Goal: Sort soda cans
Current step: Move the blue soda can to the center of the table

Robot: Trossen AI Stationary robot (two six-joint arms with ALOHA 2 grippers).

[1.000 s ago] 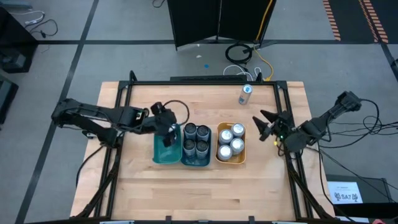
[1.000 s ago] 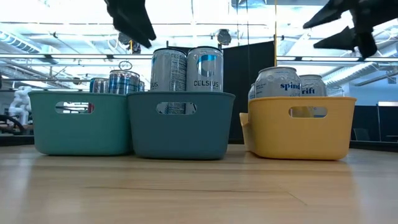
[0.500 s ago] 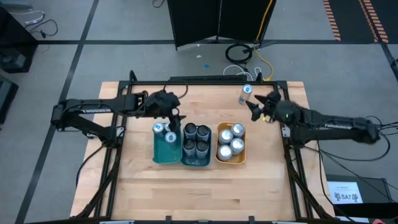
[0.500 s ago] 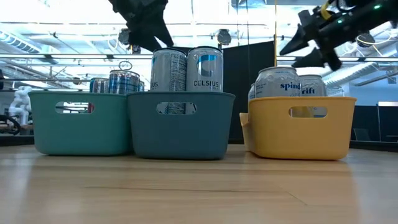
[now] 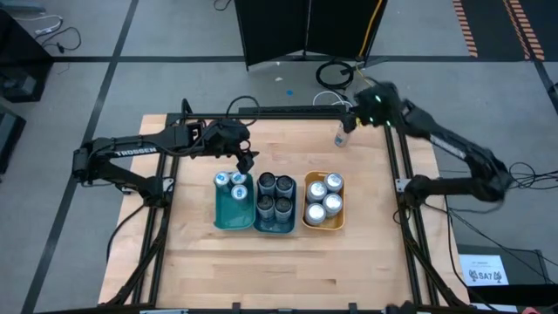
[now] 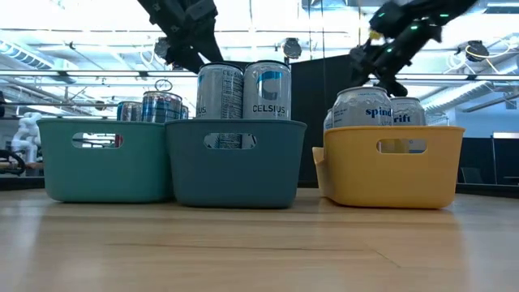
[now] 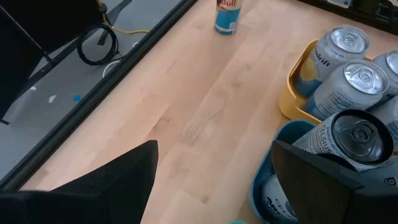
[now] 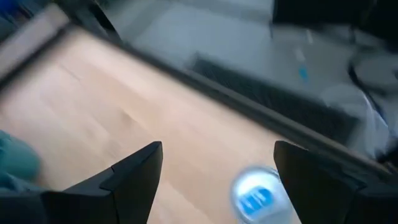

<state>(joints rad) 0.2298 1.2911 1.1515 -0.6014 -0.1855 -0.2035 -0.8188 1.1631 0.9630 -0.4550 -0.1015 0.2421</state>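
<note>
With its fingers held partly open, the right pincer [image 5: 356,116] is hovering over the lone blue soda can [image 5: 343,133] standing near the surface's [image 5: 192,253] far edge; the left pincer [image 5: 247,160], also agape, is hanging beside the teal tray [image 5: 232,215].

Light wooden worktop [image 5: 261,262] with a black metal frame [image 5: 288,112] along its edges. Grey floor [image 5: 174,35] crossed by dark lines, with orange-striped markings [image 5: 514,26] at one corner. Black panel [image 5: 305,30] standing beyond the worktop's far edge; coiled black cable [image 5: 336,74] and a yellow cable [image 5: 373,35] on the floor beside it. Low view: bright ceiling with overhead beams [image 6: 81,75], and a dark partition [image 6: 324,113] behind.
</note>
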